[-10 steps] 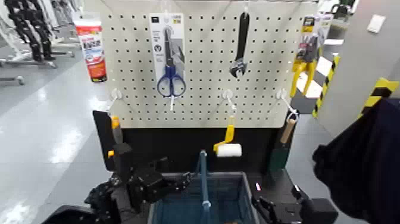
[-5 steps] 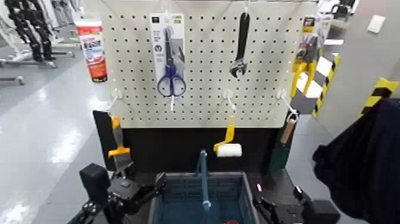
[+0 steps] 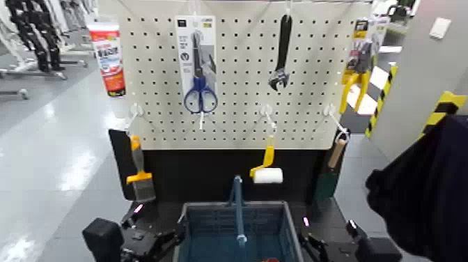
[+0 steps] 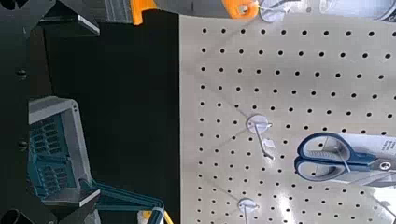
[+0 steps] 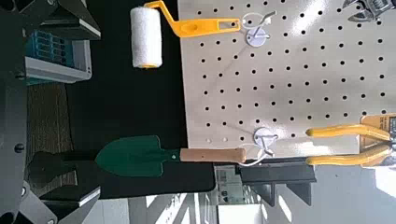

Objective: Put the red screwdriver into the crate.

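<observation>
The crate [image 3: 278,219] is open at the top, but its upright handle bar [image 3: 237,209] splits that opening into two lanes. Above and behind it, the paint roller [image 3: 267,174] hangs off the pegboard [image 3: 237,83]; the scraper [image 3: 139,174] and trowel [image 3: 327,174] flank the sides.

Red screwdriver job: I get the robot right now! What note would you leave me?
Left gripper: low by the left side of the crate, jaws open, holding nothing.
Right gripper: low, to the right of the crate, jaws open, holding nothing.
Red screwdriver: likely the bit of red showing in the crate; most of the crate's inside is hidden.
Done: cannot confirm.
Left: check inside the crate first.
</observation>
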Controlling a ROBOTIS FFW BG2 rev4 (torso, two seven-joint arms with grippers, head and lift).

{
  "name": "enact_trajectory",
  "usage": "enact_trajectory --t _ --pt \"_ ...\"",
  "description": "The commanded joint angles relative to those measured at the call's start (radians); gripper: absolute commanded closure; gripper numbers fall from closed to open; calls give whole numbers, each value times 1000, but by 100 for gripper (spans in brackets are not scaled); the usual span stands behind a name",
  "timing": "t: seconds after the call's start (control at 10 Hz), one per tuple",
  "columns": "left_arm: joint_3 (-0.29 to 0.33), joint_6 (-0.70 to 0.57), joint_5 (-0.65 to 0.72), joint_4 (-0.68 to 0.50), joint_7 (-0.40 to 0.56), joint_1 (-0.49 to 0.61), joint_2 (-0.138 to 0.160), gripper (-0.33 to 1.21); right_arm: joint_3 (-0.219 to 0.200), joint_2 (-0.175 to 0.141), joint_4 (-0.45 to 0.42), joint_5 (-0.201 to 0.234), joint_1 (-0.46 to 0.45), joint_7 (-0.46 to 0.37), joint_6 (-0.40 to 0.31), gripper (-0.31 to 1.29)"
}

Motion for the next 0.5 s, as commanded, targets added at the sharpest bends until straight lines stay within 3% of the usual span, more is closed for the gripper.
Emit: enact_trajectory --t 0.1,0.5 --pt "-8 -35 -4 -20 55 53 1 11 -3 5 -3 6 15 0 -14 14" --pt "0 -60 -36 -61 118 110 4 11 -5 11 -4 15 32 0 -17 14"
